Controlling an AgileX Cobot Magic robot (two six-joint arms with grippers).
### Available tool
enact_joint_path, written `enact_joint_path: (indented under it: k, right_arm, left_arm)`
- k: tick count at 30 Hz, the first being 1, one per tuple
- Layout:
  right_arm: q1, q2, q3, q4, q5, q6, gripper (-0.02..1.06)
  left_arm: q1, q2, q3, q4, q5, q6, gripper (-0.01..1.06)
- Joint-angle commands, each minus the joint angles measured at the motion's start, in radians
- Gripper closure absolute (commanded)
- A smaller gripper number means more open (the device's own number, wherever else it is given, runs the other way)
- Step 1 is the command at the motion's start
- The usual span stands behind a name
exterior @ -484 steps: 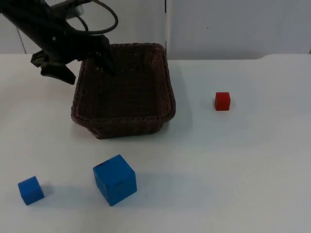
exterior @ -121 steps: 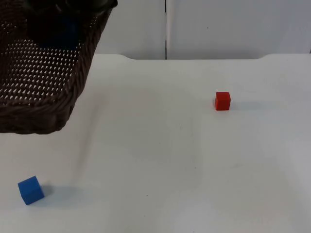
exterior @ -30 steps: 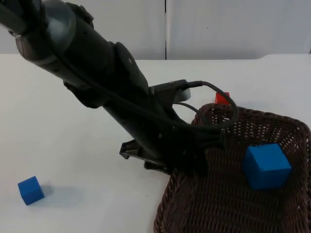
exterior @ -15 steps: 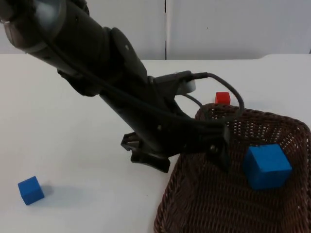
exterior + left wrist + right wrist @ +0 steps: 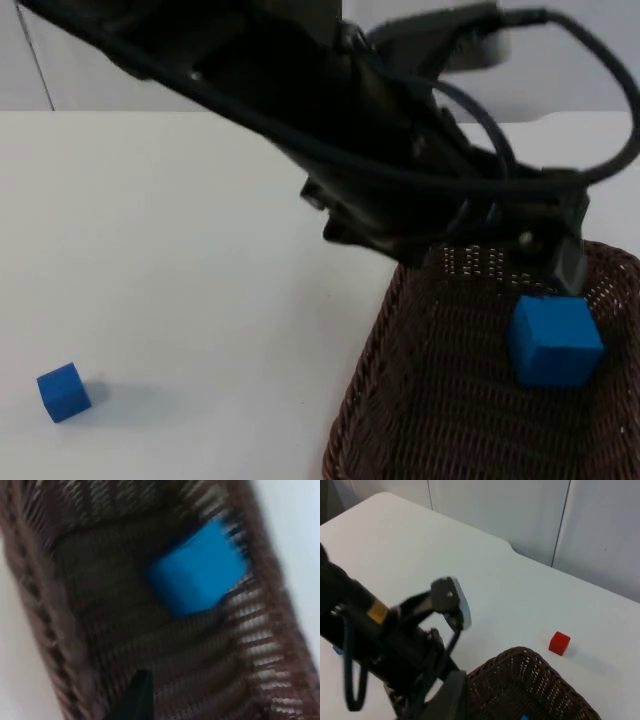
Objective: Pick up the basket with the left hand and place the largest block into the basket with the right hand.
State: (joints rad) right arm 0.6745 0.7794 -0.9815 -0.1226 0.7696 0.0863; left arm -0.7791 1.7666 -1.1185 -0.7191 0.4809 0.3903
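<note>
a dark brown wicker basket is seen at the near right of the white table in the top view, with the large blue block lying inside it close to its far right wall. the same block is recorded in the left wrist view, resting on the woven floor of the basket near one side wall. the left arm is stretched across the table from the upper left, and the left gripper is placed over the far rim of the basket, just above the block; whether its fingers are clenched on the rim or released cannot be told. a small blue block is noted on the table at the near left, well apart from the basket. in the right wrist view the basket's rim is seen with the left arm beside it, and a small red block is seen on the table beyond the basket, apart from it. the state of the right gripper cannot be told.
</note>
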Motion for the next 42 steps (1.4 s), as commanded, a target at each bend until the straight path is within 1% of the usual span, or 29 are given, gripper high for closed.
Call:
enact_joint_path:
  k: [1, 3, 4, 7, 10, 13, 14, 15, 16, 17, 18, 19, 21, 24, 25, 28, 30, 31, 33, 35, 36, 37, 42]
  right_arm:
    - [-0.005, -0.005, 0.003, -0.003, 0.014, 0.002, -0.01]
    - [-0.005, -0.007, 0.003, -0.003, 0.018, 0.002, -0.01]
    - [-0.005, -0.007, 0.003, -0.003, 0.018, 0.002, -0.01]
    - [-0.003, -0.043, 0.003, -0.003, 0.015, 0.002, -0.01]
    - [-0.003, -0.085, 0.003, -0.005, 0.015, 0.01, -0.01]
    - [-0.003, -0.15, 0.003, -0.005, 0.056, 0.009, -0.01]
    - [-0.003, -0.15, 0.003, -0.005, 0.056, 0.009, -0.01]
    - [-0.003, -0.181, 0.003, -0.005, 0.089, 0.009, -0.01]
    - [-0.003, -0.19, 0.003, -0.005, 0.101, 0.009, -0.01]
    - [-0.003, -0.215, 0.003, -0.005, 0.131, 0.009, -0.01]
    - [-0.003, -0.224, 0.003, -0.005, 0.138, 0.009, -0.01]
    - [-0.003, -0.248, 0.005, -0.005, 0.154, 0.009, -0.01]
    - [-0.003, -0.264, 0.013, -0.005, 0.16, 0.009, -0.01]
    - [-0.003, -0.313, 0.058, -0.005, 0.162, 0.009, -0.01]
    - [-0.003, -0.313, 0.058, -0.005, 0.162, 0.009, -0.01]
    - [-0.003, -0.382, 0.117, 0.001, 0.16, 0.01, -0.01]
    - [-0.003, -0.444, 0.153, 0.015, 0.16, 0.01, -0.01]
    - [-0.003, -0.444, 0.153, 0.015, 0.16, 0.01, -0.01]
    - [-0.003, -0.504, 0.183, 0.033, 0.167, 0.01, -0.01]
    - [-0.003, -0.562, 0.201, 0.051, 0.185, 0.01, -0.01]
    - [-0.003, -0.594, 0.212, 0.056, 0.198, 0.01, -0.01]
    - [-0.003, -0.594, 0.212, 0.056, 0.198, 0.01, -0.01]
    - [-0.003, -0.722, 0.246, 0.073, 0.286, 0.01, -0.01]
  left_arm:
    - [-0.009, -0.045, -0.004, 0.034, -0.004, -0.002, 0.0]
    - [-0.009, -0.075, -0.004, 0.077, 0.009, -0.016, 0.0]
    - [-0.009, -0.075, -0.004, 0.077, 0.009, -0.016, 0.0]
    - [-0.009, -0.119, -0.004, 0.139, 0.029, -0.062, 0.0]
    - [-0.009, -0.146, -0.004, 0.15, 0.044, -0.062, 0.0]
    - [-0.011, -0.187, -0.004, 0.158, 0.07, -0.062, 0.0]
    - [-0.011, -0.187, -0.004, 0.158, 0.07, -0.062, 0.0]
    - [-0.013, -0.212, -0.004, 0.176, 0.088, -0.062, 0.0]
    - [-0.017, -0.221, -0.004, 0.183, 0.093, -0.062, 0.0]
    - [-0.027, -0.246, -0.002, 0.194, 0.108, -0.062, 0.0]
    - [-0.034, -0.255, -0.002, 0.197, 0.114, -0.062, 0.0]
    - [-0.061, -0.288, -0.002, 0.212, 0.121, -0.062, 0.0]
    - [-0.072, -0.299, -0.002, 0.218, 0.121, -0.062, 0.0]
    - [-0.153, -0.379, -0.002, 0.251, 0.112, -0.07, 0.0]
    - [-0.153, -0.379, -0.002, 0.251, 0.112, -0.07, 0.0]
    - [-0.192, -0.446, -0.002, 0.309, 0.114, -0.108, 0.0]
    - [-0.197, -0.488, 0.007, 0.372, 0.117, -0.152, 0.0]
    - [-0.197, -0.488, 0.007, 0.372, 0.117, -0.152, 0.0]
    - [-0.197, -0.543, 0.036, 0.421, 0.109, -0.185, 0.0]
    - [-0.197, -0.602, 0.092, 0.455, 0.093, -0.196, 0.0]
    - [-0.197, -0.636, 0.119, 0.457, 0.081, -0.196, 0.0]
    - [-0.197, -0.636, 0.119, 0.457, 0.081, -0.196, 0.0]
    - [-0.197, -0.82, 0.285, 0.469, 0.047, -0.196, 0.0]
